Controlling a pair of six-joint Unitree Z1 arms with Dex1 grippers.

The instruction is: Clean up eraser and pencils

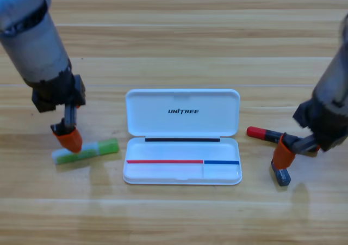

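The pale-green-and-white pencil [100,147] lies flat on the table left of the case, its brighter green end pointing right. My left gripper [69,141] points down from above its whitish left end. The red-capped pencil [260,132] lies right of the case, its black barrel running under my right gripper [283,158]. This gripper hangs just above the small dark eraser [282,176], which rests on the table near the case's lower right corner. The open white case [182,100] sits in the middle with its lid folded back.
The case's shallow tray [163,171] faces up, with nothing loose lying in it. The left arm's grey body [32,38] comes in from the upper left, and the right arm [331,103] from the right edge. Wooden table surrounds everything.
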